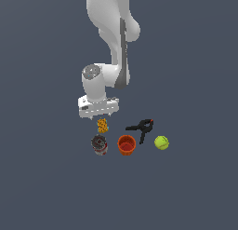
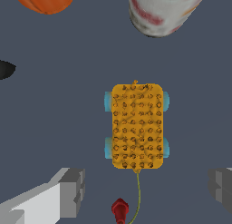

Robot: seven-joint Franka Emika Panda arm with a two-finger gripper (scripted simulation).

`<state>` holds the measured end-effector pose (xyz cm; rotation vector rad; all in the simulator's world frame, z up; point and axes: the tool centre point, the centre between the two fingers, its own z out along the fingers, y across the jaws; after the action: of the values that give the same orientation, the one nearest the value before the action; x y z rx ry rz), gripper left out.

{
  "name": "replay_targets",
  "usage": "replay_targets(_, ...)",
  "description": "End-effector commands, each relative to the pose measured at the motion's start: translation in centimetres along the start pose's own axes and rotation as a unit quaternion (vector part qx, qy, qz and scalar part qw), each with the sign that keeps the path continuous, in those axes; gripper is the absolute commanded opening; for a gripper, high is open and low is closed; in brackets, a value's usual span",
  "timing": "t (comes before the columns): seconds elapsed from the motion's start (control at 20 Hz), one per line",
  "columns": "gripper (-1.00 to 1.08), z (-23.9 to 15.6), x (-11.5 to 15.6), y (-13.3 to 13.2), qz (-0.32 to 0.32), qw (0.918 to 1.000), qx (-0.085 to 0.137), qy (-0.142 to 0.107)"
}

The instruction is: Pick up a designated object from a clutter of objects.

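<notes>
Bare floor surrounds the gridded block (image 2: 137,126); the can (image 2: 163,10) and cup (image 2: 43,1) stand near 1 end.

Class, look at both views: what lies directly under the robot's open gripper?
Under the gripper lies the orange-yellow gridded block, flat on the floor, blue bits at its sides. A thin cord leads to a red tip. Its underside is hidden.

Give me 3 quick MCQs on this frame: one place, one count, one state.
1. What sits nearest under the tool?
A. ball
B. gridded block
C. clamp

2. How many items lie on the floor?
A. three
B. five
C. seven

3. The tool's fingers are:
A. open, holding nothing
B. shut on the cup
C. shut on the block

Answers:
1 B: block lies just below the tool.
2 B: block, can, cup, clamp, ball.
3 A: wrist view shows fingers apart, block untouched.
</notes>
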<state>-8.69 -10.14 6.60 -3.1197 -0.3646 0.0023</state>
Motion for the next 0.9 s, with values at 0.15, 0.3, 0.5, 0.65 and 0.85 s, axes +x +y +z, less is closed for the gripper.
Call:
replay_targets(0.15, 1.00, 0.4, 0.0, 0.0, 0.000, 1.0000, 0.000, 0.000)
replay_targets(0.3, 1.00, 1.3, 0.0, 0.0, 0.000, 1.0000, 0.000, 0.000)
replay_targets(0.5, 1.00, 3.1, -0.1, 0.0, -0.001, 1.0000, 0.000, 0.000)
replay_targets(0.65, 1.00, 4.2, -0.1, 0.0, -0.001, 1.0000, 0.000, 0.001)
replay_targets(0.85, 1.00, 5.0, -0.1, 0.0, -0.001, 1.0000, 0.000, 0.001)
